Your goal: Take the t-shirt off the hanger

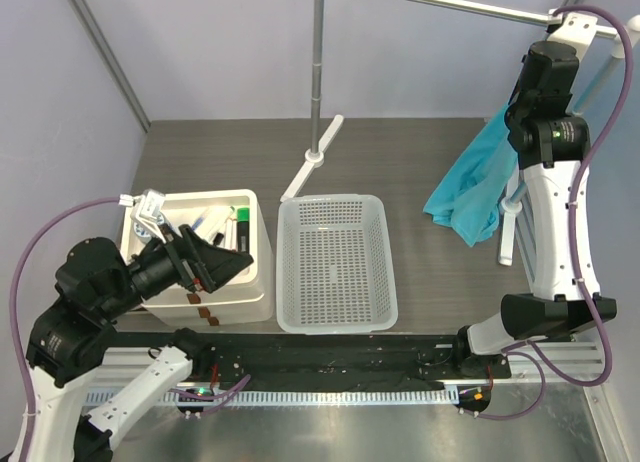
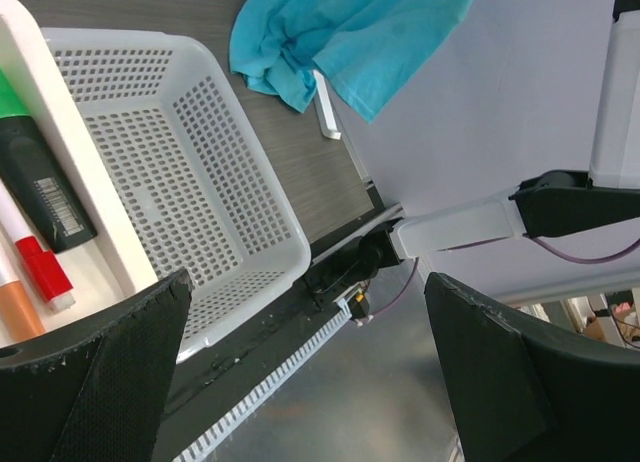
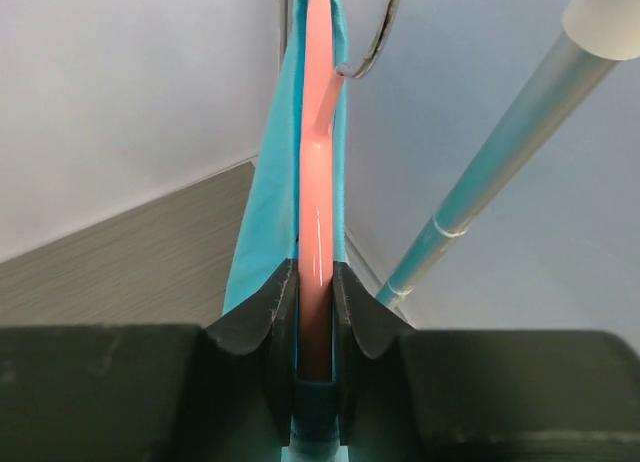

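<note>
Blue shirt (image 1: 470,187) on pink hanger (image 3: 315,182)
The right gripper (image 3: 317,312) pinches the hanger; the crumpled shirt droops right of the basket (image 1: 283,272). The left gripper (image 2: 305,327), left of the basket, is open.

Bright, even light; soft shadows.

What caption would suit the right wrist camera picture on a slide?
Right gripper pinching the pink hanger, turquoise t-shirt draped on it.
</note>
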Robot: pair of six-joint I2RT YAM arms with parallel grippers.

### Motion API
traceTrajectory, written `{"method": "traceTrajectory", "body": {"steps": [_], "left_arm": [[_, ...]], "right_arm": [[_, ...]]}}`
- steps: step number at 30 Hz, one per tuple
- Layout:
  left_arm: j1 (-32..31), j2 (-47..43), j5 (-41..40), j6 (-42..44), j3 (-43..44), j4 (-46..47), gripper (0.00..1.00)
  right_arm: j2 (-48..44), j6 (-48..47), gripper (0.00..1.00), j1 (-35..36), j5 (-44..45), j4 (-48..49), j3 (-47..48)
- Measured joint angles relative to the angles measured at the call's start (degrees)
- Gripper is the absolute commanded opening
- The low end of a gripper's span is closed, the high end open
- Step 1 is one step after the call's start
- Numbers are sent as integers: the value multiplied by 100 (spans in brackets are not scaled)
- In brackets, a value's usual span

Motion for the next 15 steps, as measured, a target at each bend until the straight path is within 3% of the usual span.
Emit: {"method": "traceTrajectory", "body": {"steps": [7, 15], "left_arm": [[0, 138, 260, -46, 0, 365, 97], [0, 490, 273, -321, -68, 787, 98]], "right_arm": [[31, 315, 1, -11, -339, 26, 48], [-2, 798, 1, -11, -1058, 17, 103]]}}
